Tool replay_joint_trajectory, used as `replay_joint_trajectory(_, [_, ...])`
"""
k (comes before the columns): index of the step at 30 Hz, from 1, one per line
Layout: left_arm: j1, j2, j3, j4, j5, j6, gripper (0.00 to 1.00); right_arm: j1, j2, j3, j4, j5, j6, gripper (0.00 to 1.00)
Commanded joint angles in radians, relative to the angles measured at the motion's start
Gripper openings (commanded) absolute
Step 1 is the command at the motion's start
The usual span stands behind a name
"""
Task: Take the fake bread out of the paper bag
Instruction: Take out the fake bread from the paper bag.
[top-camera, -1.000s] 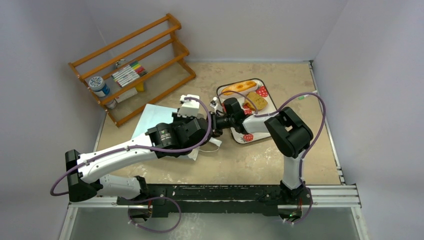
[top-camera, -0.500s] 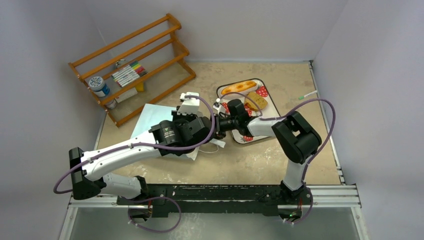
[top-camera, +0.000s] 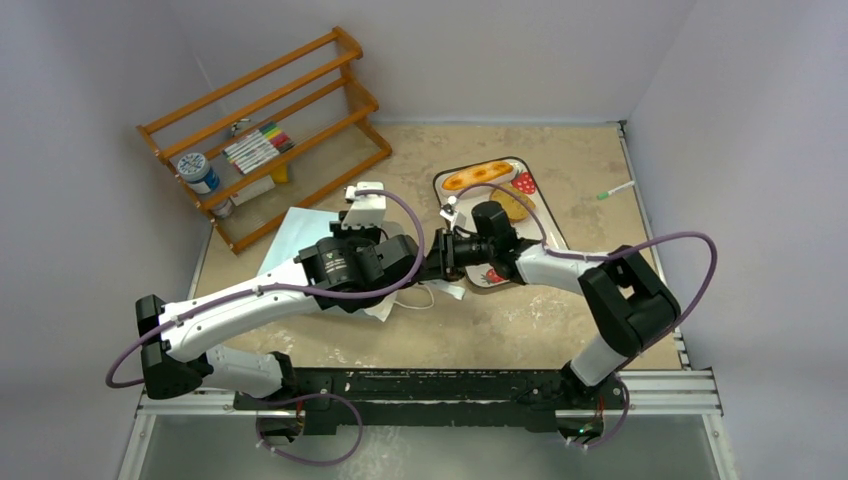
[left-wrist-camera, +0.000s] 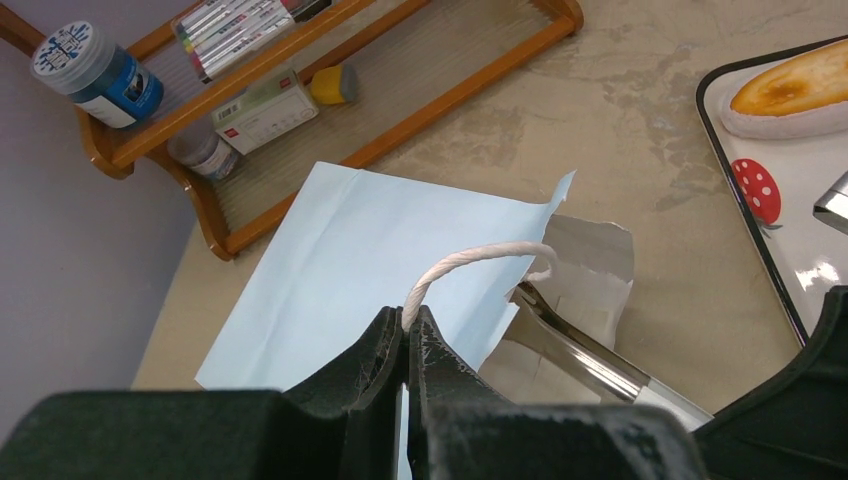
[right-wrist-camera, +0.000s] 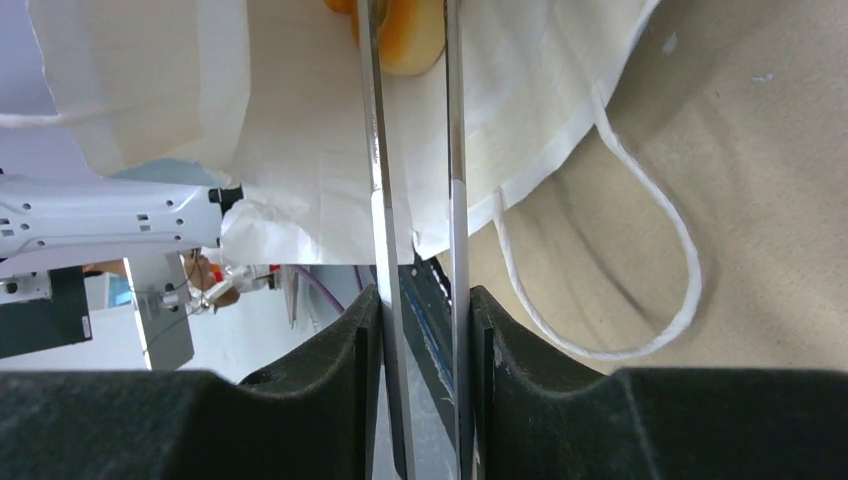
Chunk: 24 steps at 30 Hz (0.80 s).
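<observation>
Carefully now: my left gripper (left-wrist-camera: 405, 350) is pinched fully together on the white cord handle (left-wrist-camera: 480, 258) of the paper bag (left-wrist-camera: 370, 240). The bag lies on its side mid-table, just left of the tray (left-wrist-camera: 800, 200). My right gripper (right-wrist-camera: 420, 320) is squeezed partway in on the tongs (right-wrist-camera: 375, 150), one finger pressing each blade. The blades reach into the bag's mouth, either side of a piece of fake bread (right-wrist-camera: 408, 45), golden-orange and rounded. Whether steel actually touches it, I cannot tell.

I judge slipping the main risk. The blades are smooth, polished and narrow and the toy looks glossy and curved, so a squeeze off its middle could squirt it deeper in. The bag is thin, creased paper, pale blue outside and white within, ragged at the lip. A blade tip dragged along the lining could snag or tear it. The twisted cord is slender, and a hard tug might rip it from the paper and let the mouth sag. A long golden loaf (left-wrist-camera: 790, 85) lies on the tray's far end.
</observation>
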Motion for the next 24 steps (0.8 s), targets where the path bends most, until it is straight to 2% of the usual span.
replay_joint_trajectory(1, [-0.004,-0.013,0.055,-0.044,-0.066,-0.044,0.00,-0.007,-0.060,-0.028,0.009,-0.001,-0.022,0.00])
replay_joint_trajectory(7, [-0.005,-0.026,0.043,-0.023,-0.048,-0.041,0.00,-0.006,0.012,-0.025,0.059,-0.001,-0.012,0.00])
replay_joint_trajectory(11, [-0.004,-0.028,0.042,0.009,-0.036,-0.009,0.00,-0.005,0.036,0.005,-0.005,0.050,-0.060,0.00])
replay_joint_trajectory(15, [-0.005,-0.024,0.043,0.016,-0.033,0.008,0.00,-0.006,0.014,0.036,-0.106,0.094,-0.118,0.07])
replay_joint_trajectory(18, [-0.005,-0.023,0.041,0.026,-0.028,0.017,0.00,-0.005,0.002,0.052,-0.156,0.102,-0.140,0.19])
replay_joint_trajectory(24, [-0.006,-0.021,0.037,0.062,-0.016,0.043,0.00,-0.006,0.056,0.069,-0.157,0.051,-0.134,0.31])
